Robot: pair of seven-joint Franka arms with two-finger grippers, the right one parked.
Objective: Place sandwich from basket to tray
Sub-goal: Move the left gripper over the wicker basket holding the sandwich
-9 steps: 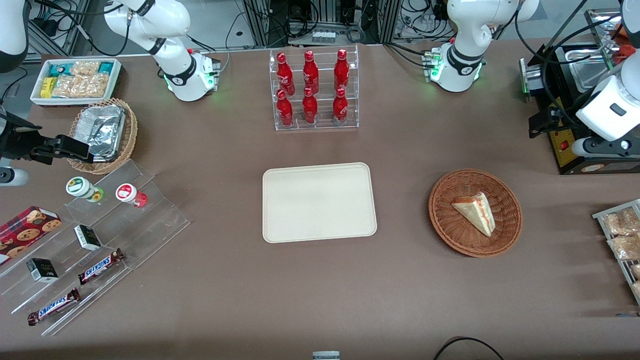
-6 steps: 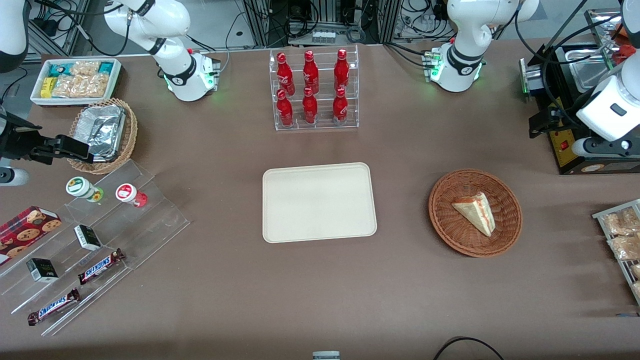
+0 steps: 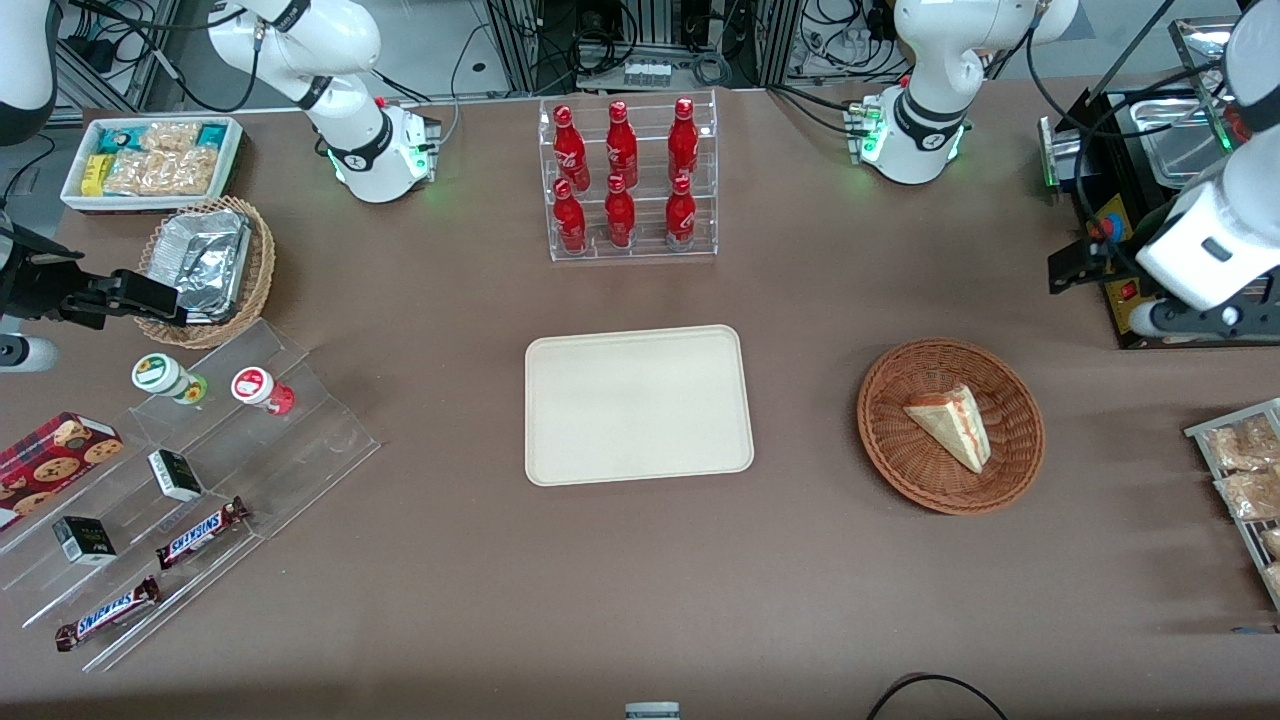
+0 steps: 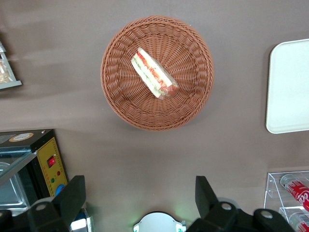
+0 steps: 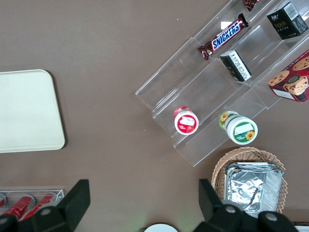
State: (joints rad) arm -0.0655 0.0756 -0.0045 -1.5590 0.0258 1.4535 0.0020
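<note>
Hovering high over the table at the working arm's end, the gripper (image 4: 140, 195) has its fingers spread wide with nothing between them. Below it and nearer the front camera, the sandwich (image 3: 950, 425) lies in the middle of the basket (image 3: 1020, 470), well apart from the fingertips (image 4: 75, 193). From the wrist camera the sandwich's long axis runs on a diagonal, oblique to the line between the two fingers, so my judgement is that the wrist must turn as well as travel outward and down before closing across the narrow width. The tray (image 3: 560, 460) sits bare farther off from the gripper, toward the parked arm, with the basket between gripper and tray
</note>
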